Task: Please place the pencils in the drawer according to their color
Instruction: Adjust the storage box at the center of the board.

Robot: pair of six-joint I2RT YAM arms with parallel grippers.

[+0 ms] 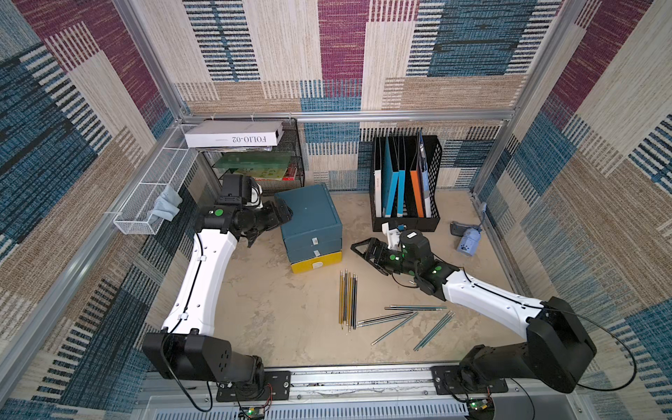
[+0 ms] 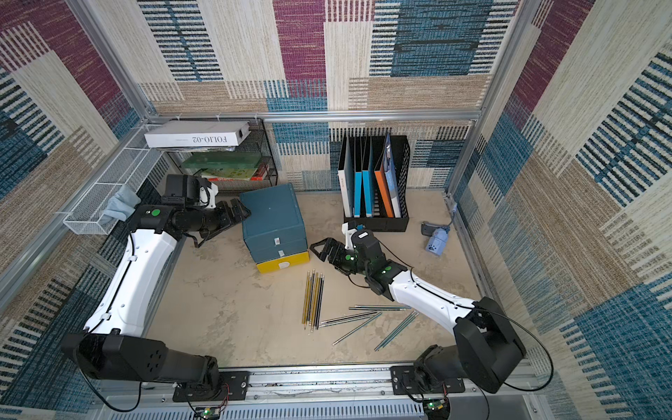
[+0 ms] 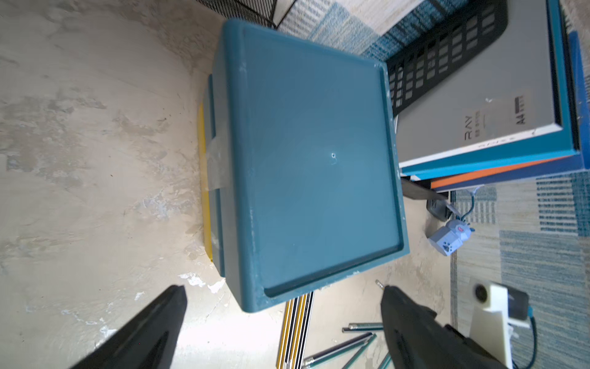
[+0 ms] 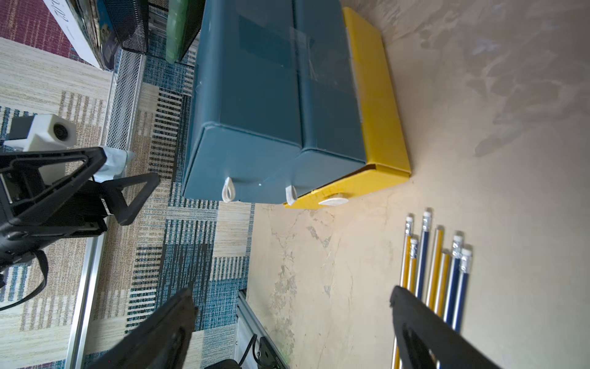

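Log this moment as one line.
left gripper open by cabinet | right gripper open, empty | pencils on table, none held

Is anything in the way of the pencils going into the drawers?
Yes, the drawers themselves. The pencils lie on the table in front of the cabinet, but its two blue drawers and the yellow drawer at the bottom all look shut. One must be pulled open first.

Even, bright light, soft shadows, wide-angle bending at edges, slight softness.
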